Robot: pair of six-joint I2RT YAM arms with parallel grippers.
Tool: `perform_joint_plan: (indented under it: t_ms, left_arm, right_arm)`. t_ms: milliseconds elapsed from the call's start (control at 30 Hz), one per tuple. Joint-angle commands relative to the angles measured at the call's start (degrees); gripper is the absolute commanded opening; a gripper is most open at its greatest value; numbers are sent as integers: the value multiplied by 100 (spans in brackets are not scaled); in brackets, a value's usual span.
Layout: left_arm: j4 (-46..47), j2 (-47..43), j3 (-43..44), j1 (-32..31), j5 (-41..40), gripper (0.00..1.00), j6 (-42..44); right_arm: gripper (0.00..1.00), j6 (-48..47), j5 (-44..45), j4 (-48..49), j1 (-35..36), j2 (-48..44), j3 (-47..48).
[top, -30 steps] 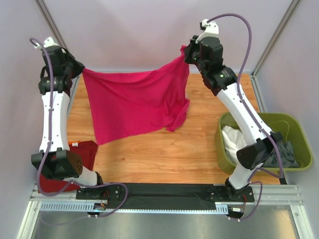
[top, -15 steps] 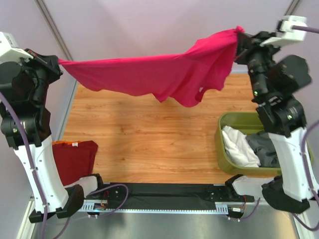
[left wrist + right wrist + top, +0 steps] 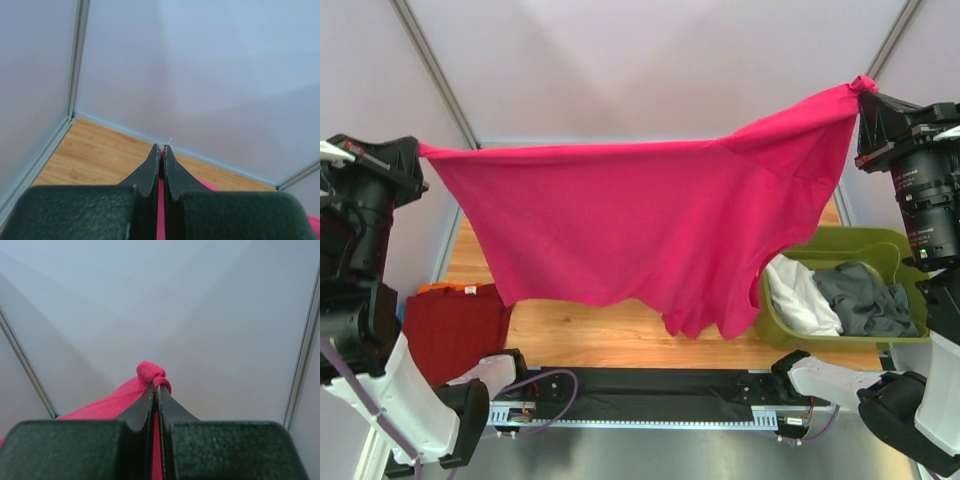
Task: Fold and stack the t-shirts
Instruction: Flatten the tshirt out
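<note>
A bright magenta-pink t-shirt (image 3: 650, 220) hangs spread wide in the air between both arms, high above the wooden table (image 3: 590, 335). My left gripper (image 3: 420, 152) is shut on its left corner; in the left wrist view pink cloth (image 3: 161, 210) shows between the closed fingers (image 3: 150, 170). My right gripper (image 3: 863, 88) is shut on its right corner, with a bunched pink tip (image 3: 150, 371) sticking out past the fingertips. A folded darker red t-shirt (image 3: 450, 325) lies flat at the table's left front. White (image 3: 798, 295) and grey (image 3: 865, 298) shirts lie in the bin.
An olive-green plastic bin (image 3: 835, 245) stands at the table's right side. Pale walls and metal frame posts (image 3: 430, 70) enclose the table on the back and sides. The arm bases sit on a black rail (image 3: 650, 390) at the near edge.
Both grippers have risen and swung toward the camera, stretching the pink shirt into a wide hanging sheet. It now hides most of the table.
</note>
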Motion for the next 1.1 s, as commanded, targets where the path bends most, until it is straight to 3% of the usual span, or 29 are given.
perform_joint_plan:
  t_ms: [0, 133, 300, 600, 833, 1067]
  left_arm:
    - [-557, -145, 130, 45, -483, 0, 285]
    - [-497, -75, -431, 45, -527, 0, 268]
    - [-93, 171, -1573, 37, -685, 0, 251]
    - [1443, 926, -3217, 37, -941, 0, 295]
    - [2438, 2410, -3535, 37, -1063, 0, 22]
    - [3106, 4072, -2552, 10, -923, 0, 101]
  right_arm:
    - [0, -276, 176, -362, 1, 111, 290]
    - [0, -302, 562, -451, 1, 349, 133]
    - [0, -346, 1046, -109, -8, 498, -831]
    - [0, -443, 1451, 1463, -78, 1367, -2503]
    - [0, -856, 1969, 2773, -245, 3438, -2260]
    - [0, -671, 1548, 3161, -544, 5375, -907]
